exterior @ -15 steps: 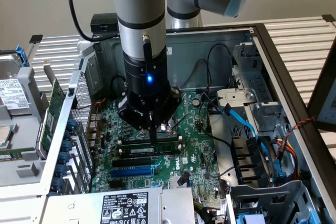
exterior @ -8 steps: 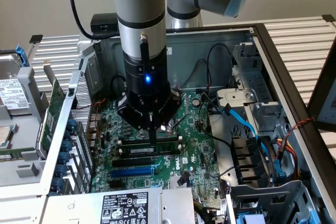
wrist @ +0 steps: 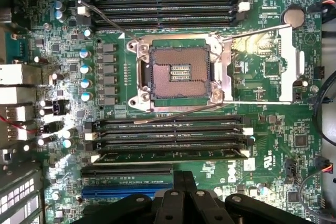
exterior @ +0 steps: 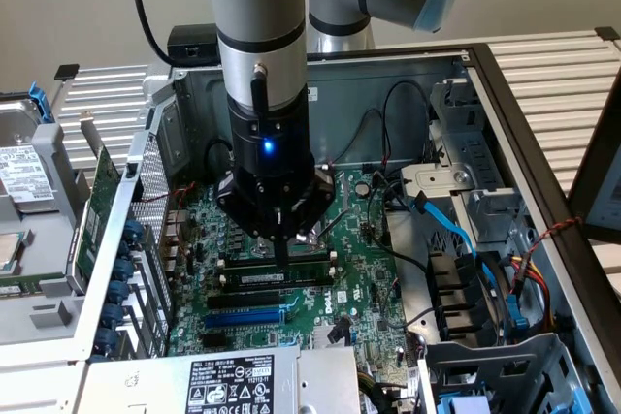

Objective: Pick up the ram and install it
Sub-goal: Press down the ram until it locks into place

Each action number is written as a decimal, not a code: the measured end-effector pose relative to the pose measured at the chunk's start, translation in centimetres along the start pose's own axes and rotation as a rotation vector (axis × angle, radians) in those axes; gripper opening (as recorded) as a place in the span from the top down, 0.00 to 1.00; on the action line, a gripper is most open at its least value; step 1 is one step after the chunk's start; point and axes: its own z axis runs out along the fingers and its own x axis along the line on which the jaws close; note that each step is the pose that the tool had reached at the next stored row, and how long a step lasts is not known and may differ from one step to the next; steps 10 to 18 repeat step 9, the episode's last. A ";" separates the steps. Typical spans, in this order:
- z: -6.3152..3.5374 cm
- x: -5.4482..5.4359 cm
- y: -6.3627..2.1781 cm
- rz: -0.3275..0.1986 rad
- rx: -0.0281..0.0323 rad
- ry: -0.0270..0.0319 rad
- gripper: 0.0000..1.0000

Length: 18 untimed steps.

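I have the tool (exterior: 281,244) clenched, fingertips over the ram (exterior: 281,278), which lies directly beneath it in a slot of the motherboard (exterior: 364,283), its long axis running left-right across the exterior view, alongside the empty black slots (wrist: 165,129).

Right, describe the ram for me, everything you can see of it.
The ram is a long, thin green circuit-board stick with a white label strip. It stands on edge in a black memory slot on the motherboard, lying level. The shut gripper sits directly over its middle; whether they touch cannot be told.
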 end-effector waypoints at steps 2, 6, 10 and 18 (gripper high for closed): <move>0.00 0.0 0.00 0.031 0.0005 0.0007 0.89; 0.00 0.0 0.00 0.046 0.0008 0.0011 0.89; 0.00 0.0 0.00 0.046 0.0008 0.0011 0.89; 0.00 0.0 0.00 0.046 0.0008 0.0011 0.89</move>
